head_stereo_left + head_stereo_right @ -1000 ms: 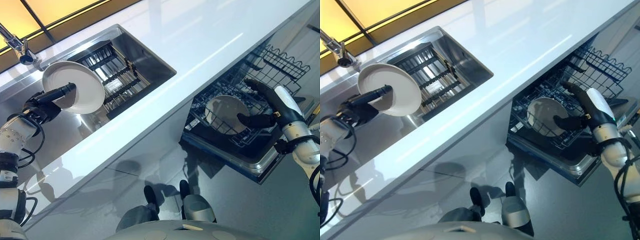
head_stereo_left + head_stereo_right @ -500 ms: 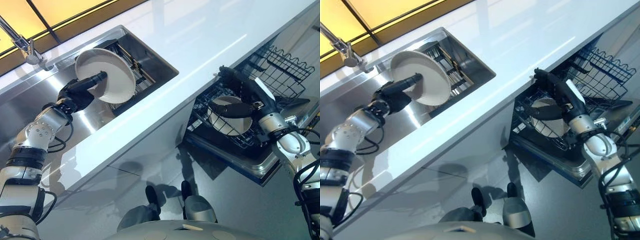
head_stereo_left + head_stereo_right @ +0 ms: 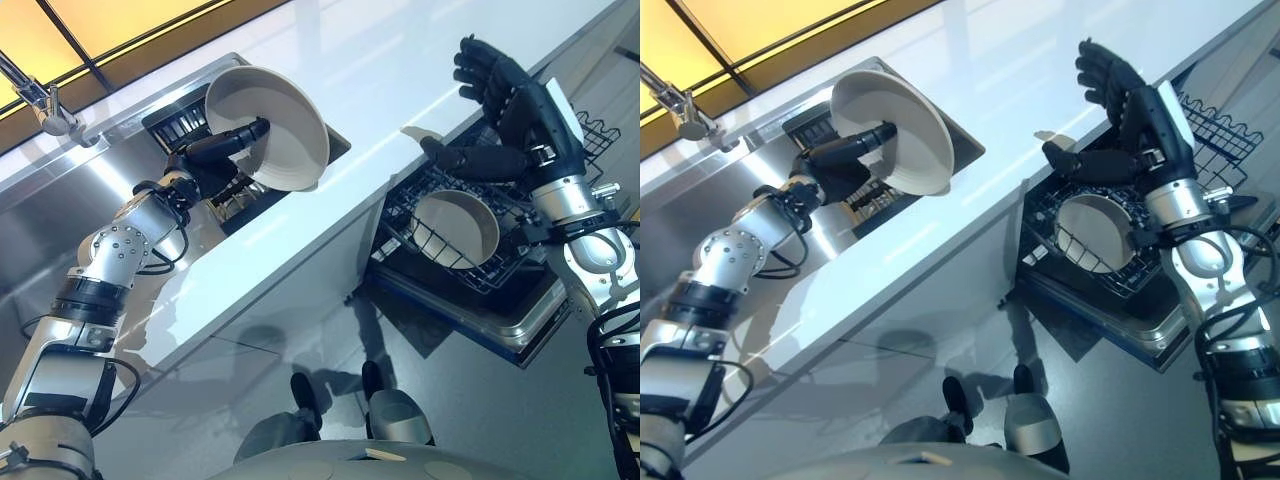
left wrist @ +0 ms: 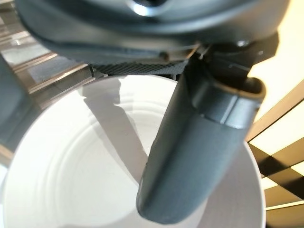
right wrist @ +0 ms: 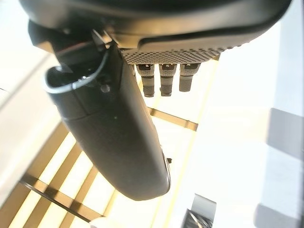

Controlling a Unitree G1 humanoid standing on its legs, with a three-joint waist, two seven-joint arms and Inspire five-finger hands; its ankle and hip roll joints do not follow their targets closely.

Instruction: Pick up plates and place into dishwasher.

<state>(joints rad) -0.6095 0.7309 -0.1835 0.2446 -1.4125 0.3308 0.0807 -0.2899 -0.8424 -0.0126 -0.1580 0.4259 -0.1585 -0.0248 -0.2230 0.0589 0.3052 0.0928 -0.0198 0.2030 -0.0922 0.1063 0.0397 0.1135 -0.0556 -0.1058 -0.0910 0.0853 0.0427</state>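
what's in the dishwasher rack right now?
One white plate sits in the rack, tilted among the wires. The right hand hovers open above it, holding nothing. The rack's far end is hidden behind the counter and the arm.

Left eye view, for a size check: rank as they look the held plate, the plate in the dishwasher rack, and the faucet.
1. Held plate
2. Racked plate, somewhat smaller, though it sits lower, so true sizes may match
3. Faucet
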